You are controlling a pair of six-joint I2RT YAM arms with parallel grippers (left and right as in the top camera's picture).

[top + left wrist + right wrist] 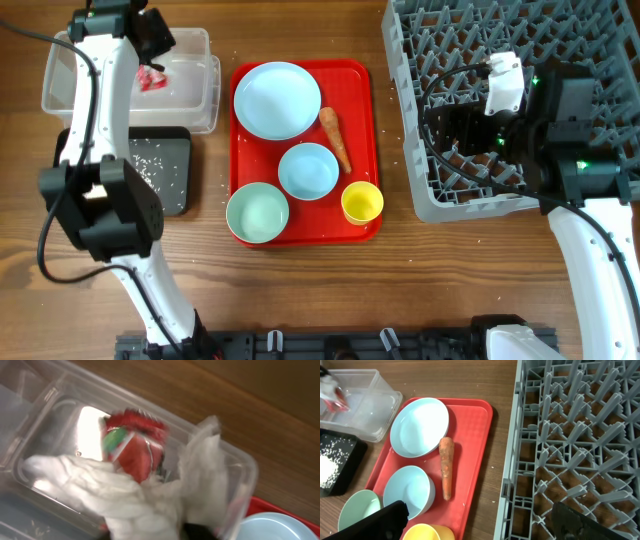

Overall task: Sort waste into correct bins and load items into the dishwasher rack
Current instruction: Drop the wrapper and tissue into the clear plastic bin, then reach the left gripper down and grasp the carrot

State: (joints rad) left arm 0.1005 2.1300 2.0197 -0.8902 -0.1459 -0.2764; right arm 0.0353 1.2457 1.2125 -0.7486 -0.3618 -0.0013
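Observation:
My left gripper (152, 40) hangs over the clear tub (200, 50) at the back left. In the blurred left wrist view it seems to be opening to let go of the crumpled white tissue (125, 495), which drapes over the tub (240, 467) beside the red snack wrapper (132, 450) lying inside. Rice grains (150, 165) lie in the black tray (175, 195). The blue plate (277, 100), carrot (335, 138), blue bowl (308, 170), green bowl (257, 213) and yellow cup (362, 202) sit on the red tray (365, 110). My right gripper (485, 522) is open and empty over the grey rack's (520, 60) front left corner. The brown scrap is not visible.
The rack (570, 435) holds no dishes and fills the right side. Bare wood lies between the red tray (477, 455) and the rack. A few white crumbs dot the table near the rack's left edge.

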